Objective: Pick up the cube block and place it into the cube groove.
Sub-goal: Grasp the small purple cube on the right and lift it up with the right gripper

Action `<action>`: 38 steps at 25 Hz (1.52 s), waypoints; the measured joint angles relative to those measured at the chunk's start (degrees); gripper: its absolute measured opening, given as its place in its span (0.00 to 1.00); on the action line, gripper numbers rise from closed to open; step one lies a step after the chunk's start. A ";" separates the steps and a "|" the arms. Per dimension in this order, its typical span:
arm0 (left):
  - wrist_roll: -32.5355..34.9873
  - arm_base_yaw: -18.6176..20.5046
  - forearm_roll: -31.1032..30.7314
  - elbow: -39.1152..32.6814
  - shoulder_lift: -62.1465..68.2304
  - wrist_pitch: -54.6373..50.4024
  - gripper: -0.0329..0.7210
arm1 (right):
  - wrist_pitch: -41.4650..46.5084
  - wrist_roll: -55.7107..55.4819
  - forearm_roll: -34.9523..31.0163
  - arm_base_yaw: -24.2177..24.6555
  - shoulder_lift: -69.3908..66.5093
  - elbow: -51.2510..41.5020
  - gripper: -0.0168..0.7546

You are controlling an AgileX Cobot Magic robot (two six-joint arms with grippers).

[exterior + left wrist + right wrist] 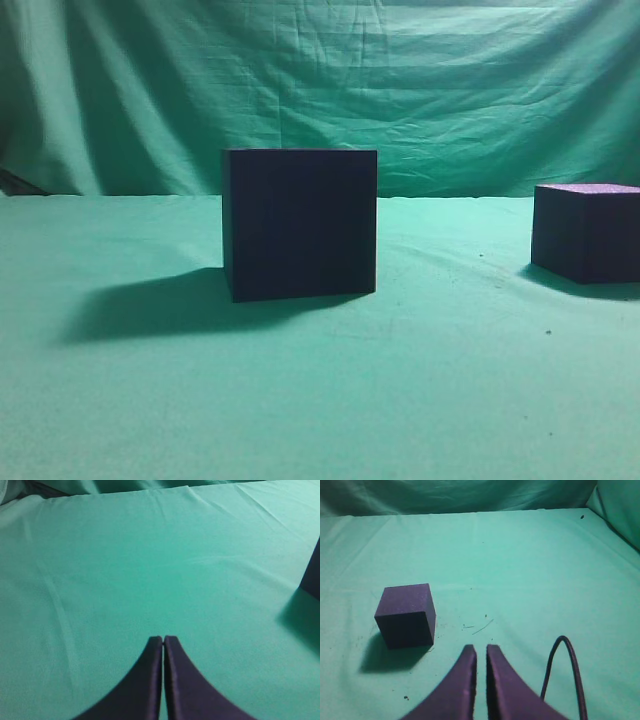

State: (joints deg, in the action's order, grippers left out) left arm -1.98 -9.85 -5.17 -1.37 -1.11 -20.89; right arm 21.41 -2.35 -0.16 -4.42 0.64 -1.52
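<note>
The cube block point(406, 615) sits on the green cloth point(530, 570), ahead of the right gripper point(481, 651) and off to its left, so the coming reach looks like a forward push with a swing leftward. Right gripper's two dark fingers stand almost together, just a thin slit between them, nothing held. A thin black cable point(567, 672) loops beside its right finger.

Over to the left wrist view: the left gripper point(163, 640) has its fingers pressed tip to tip, empty as well, staring at bare cloth, with only a dark sliver at the right edge, likely the big box's corner, though too little shows to be sure.

From the front, the cube groove point(300, 222) stands near the middle of the table, upright and square-on, and the block point(587, 232) rests well apart from it at the far right edge. That puts the block on the right arm's side, so the right arm is plainly the nearer one for the pick. The block has no long axis to speak of, equal on all sides, resting flat and turned a little relative to the gripper, lighter speckled face up.

Count: one block, one groove box, two grippers, both holding nothing
</note>
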 joint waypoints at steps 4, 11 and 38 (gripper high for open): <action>0.00 0.00 0.00 0.00 0.00 0.00 0.04 | 0.00 0.00 0.00 0.00 0.00 0.00 0.08; 0.00 0.00 0.00 0.00 0.00 0.00 0.04 | 0.00 0.00 0.00 0.00 0.00 0.00 0.08; 0.00 0.00 0.00 0.00 0.00 0.00 0.04 | -17.95 -1.76 -6.27 0.00 -1.38 4.61 0.08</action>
State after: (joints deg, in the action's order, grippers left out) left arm -1.98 -9.85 -5.17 -1.37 -1.11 -20.89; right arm 3.46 -4.12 -6.43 -4.42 -0.74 3.09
